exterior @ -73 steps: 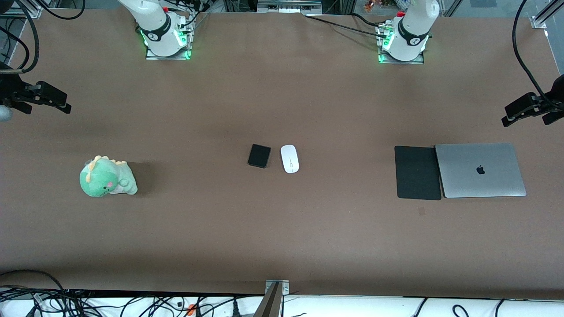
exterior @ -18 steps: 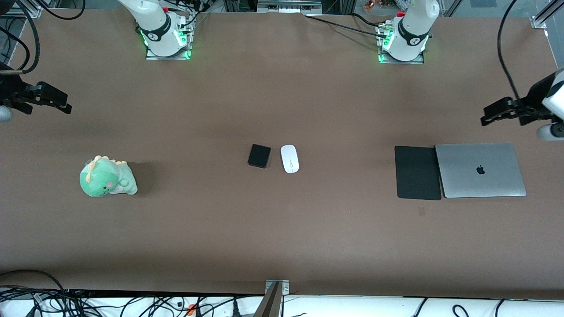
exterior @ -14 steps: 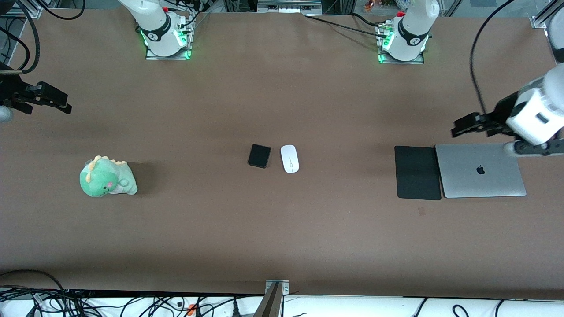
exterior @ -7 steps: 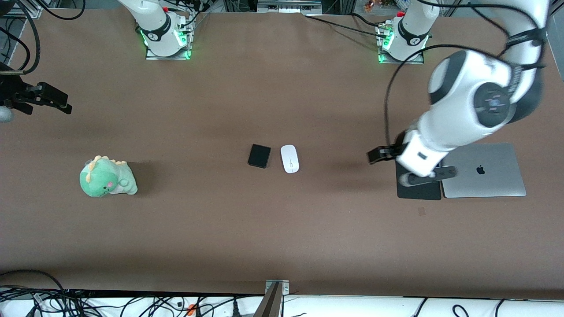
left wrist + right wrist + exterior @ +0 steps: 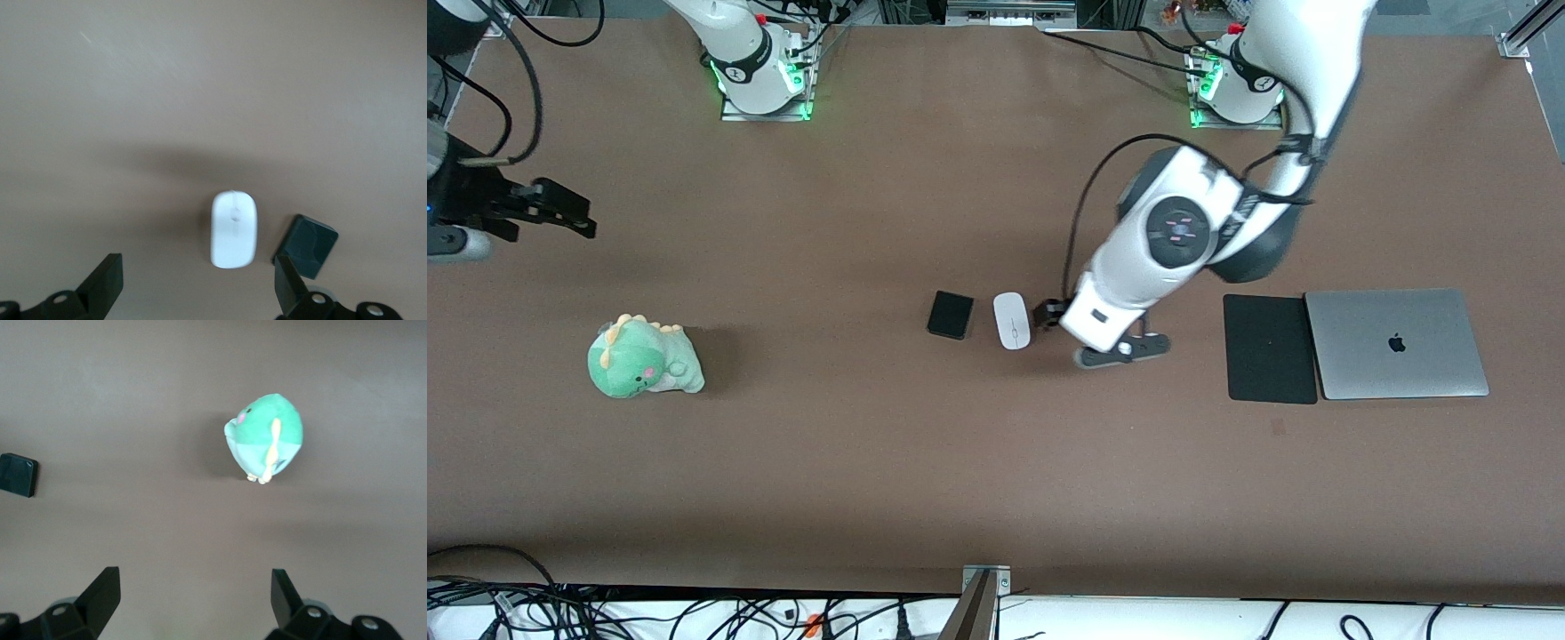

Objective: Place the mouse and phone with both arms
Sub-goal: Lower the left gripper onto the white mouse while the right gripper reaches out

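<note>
The white mouse [image 5: 1011,320] and the small black phone [image 5: 950,315] lie side by side at the table's middle, the phone toward the right arm's end. My left gripper [image 5: 1047,313] hangs open and empty over the table just beside the mouse, on the left arm's end. The left wrist view shows the mouse [image 5: 233,229] and the phone [image 5: 305,245] ahead of the open left gripper [image 5: 197,293]. My right gripper [image 5: 569,213] is open and empty over the table's right-arm end. The right gripper [image 5: 193,597] looks down on the green plush dinosaur, with the phone [image 5: 17,475] at the view's edge.
A green plush dinosaur [image 5: 643,357] sits toward the right arm's end and shows in the right wrist view [image 5: 263,437]. A large black pad [image 5: 1270,348] and a closed silver laptop [image 5: 1396,343] lie side by side toward the left arm's end.
My left arm has swung in from the table's end, over the laptop and pad, to beside the mouse. My right gripper has shifted slightly inward. Mouse and phone have not moved.
</note>
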You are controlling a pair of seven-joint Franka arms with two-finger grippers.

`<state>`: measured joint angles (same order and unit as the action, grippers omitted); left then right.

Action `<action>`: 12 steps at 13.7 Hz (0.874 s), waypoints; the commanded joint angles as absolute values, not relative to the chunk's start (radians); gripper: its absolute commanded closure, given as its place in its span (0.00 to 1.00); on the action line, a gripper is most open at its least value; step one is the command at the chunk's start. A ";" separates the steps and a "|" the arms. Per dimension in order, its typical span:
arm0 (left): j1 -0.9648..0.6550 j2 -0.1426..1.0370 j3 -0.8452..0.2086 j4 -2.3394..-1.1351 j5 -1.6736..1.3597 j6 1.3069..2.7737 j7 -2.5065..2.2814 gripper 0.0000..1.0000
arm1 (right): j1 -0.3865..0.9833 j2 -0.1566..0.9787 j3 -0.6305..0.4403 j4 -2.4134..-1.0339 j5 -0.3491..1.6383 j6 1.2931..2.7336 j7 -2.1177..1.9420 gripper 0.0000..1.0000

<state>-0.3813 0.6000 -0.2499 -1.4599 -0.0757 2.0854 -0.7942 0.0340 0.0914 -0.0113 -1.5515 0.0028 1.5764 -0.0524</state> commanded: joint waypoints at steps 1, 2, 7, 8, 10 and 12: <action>-0.468 0.679 -0.232 -1.431 -0.019 2.137 -0.905 0.00 | 0.048 0.133 -0.011 -1.531 -0.006 1.575 -0.060 0.00; -0.494 0.704 -0.232 -1.431 0.012 2.164 -0.940 0.00 | 0.052 0.153 -0.011 -1.531 -0.006 1.571 -0.061 0.00; -0.558 0.782 -0.230 -1.433 0.127 2.187 -1.058 0.00 | 0.057 0.210 -0.012 -1.531 -0.024 1.574 -0.066 0.00; -0.561 0.793 -0.230 -1.433 0.129 2.194 -1.069 0.00 | 0.060 0.216 -0.011 -1.531 -0.052 1.575 -0.066 0.00; -0.580 0.822 -0.219 -1.439 0.167 2.233 -1.107 0.00 | 0.078 0.230 -0.011 -1.531 -0.071 1.578 -0.066 0.00; -0.595 0.847 -0.218 -1.433 0.213 2.237 -1.161 0.00 | 0.084 0.241 -0.011 -1.531 -0.061 1.594 -0.052 0.00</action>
